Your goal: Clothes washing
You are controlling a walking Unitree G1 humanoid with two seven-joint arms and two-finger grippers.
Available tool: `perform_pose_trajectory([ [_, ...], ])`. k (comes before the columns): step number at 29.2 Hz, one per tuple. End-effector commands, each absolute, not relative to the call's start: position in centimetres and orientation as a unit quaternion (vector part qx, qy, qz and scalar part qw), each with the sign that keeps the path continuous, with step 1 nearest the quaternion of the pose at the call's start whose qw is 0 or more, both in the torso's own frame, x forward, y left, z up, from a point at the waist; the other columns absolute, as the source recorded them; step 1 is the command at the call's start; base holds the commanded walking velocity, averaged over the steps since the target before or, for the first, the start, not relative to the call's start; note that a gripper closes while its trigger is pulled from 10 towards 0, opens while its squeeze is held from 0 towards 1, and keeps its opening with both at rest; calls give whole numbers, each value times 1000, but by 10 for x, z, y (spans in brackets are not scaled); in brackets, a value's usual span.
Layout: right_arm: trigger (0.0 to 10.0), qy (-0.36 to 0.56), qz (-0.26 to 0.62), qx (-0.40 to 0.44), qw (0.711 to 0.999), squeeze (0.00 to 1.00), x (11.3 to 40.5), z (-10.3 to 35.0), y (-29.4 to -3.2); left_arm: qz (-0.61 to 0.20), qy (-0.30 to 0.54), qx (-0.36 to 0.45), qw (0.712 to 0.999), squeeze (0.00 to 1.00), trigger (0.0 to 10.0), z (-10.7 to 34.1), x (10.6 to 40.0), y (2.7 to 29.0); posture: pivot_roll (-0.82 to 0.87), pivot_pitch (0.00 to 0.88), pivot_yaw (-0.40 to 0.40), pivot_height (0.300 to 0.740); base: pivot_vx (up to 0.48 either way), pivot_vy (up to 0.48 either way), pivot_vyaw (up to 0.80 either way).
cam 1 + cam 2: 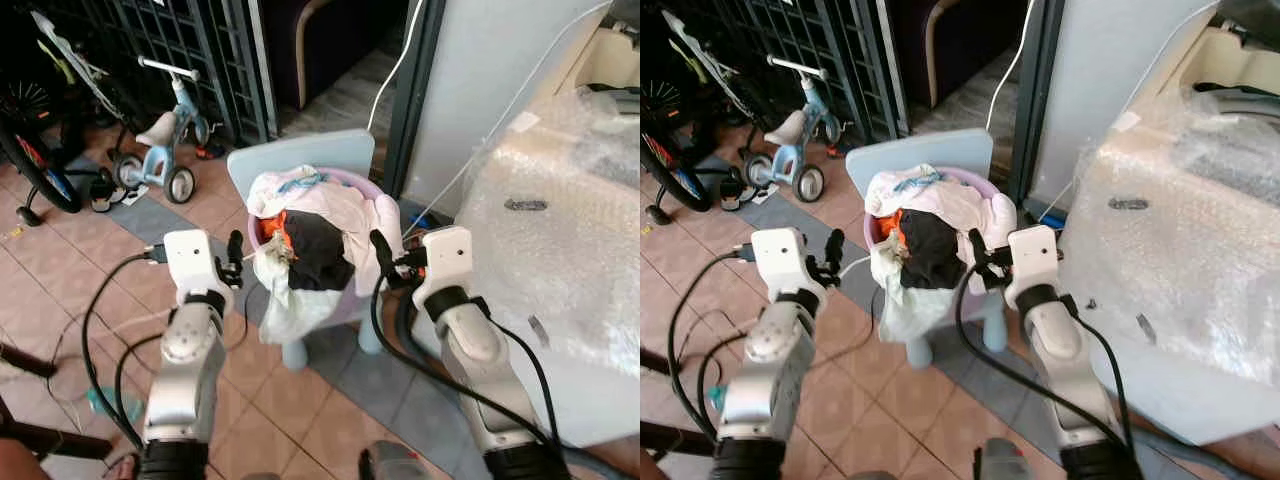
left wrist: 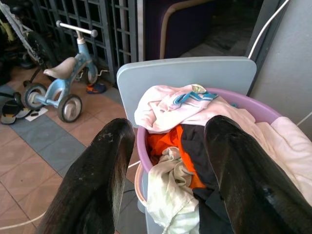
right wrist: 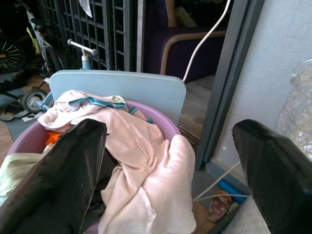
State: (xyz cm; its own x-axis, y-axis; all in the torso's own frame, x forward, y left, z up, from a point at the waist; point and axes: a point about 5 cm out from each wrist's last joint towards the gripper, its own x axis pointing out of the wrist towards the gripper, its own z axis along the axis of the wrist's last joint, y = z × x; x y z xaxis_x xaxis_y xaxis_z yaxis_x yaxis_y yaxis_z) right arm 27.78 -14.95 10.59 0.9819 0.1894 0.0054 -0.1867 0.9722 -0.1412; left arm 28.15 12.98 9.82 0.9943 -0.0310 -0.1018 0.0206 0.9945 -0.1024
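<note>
Left gripper (image 1: 236, 262) and right gripper (image 1: 381, 262) are held open, flanking the clothes-heaped purple plastic basin (image 2: 263, 110) on a pale-blue chair (image 1: 300, 155).

No text, label, brand, number or sign can be read anywhere here. The dark mark on the bubble-wrapped appliance (image 1: 525, 205) at the right is too small and blurred to make out as writing.
</note>
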Motion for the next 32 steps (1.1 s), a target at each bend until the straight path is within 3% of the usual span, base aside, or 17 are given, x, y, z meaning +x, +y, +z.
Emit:
perform_pose_trajectory([
  [1, 10000, -20, 103, -66, 992, 0, 278, 110, -141, 3, 47, -54, 997, 0, 10000, 99, 281, 136, -51, 79, 52, 740, 458, 0, 0],
  [11, 10000, -15, 117, -80, 990, 0, 278, 108, -137, 12, 58, -55, 997, 0, 10000, 96, 282, 137, -55, 80, 43, 740, 453, 0, 0],
  [20, 10000, 23, 139, -124, 982, 0, 282, 96, -134, 19, 71, -53, 996, 0, 10000, 93, 280, 139, -40, 85, 36, 740, 326, 343, 89],
  [28, 10000, 41, 120, -99, 987, 0, 288, 92, -130, 32, 98, -37, 994, 0, 10000, 86, 270, 150, 0, 90, 33, 740, 0, 69, 353],
  [32, 10000, 108, 103, -107, 983, 0, 293, 76, -135, 40, 121, -22, 992, 0, 10000, 82, 260, 157, 27, 100, 32, 740, 0, 0, 0],
])
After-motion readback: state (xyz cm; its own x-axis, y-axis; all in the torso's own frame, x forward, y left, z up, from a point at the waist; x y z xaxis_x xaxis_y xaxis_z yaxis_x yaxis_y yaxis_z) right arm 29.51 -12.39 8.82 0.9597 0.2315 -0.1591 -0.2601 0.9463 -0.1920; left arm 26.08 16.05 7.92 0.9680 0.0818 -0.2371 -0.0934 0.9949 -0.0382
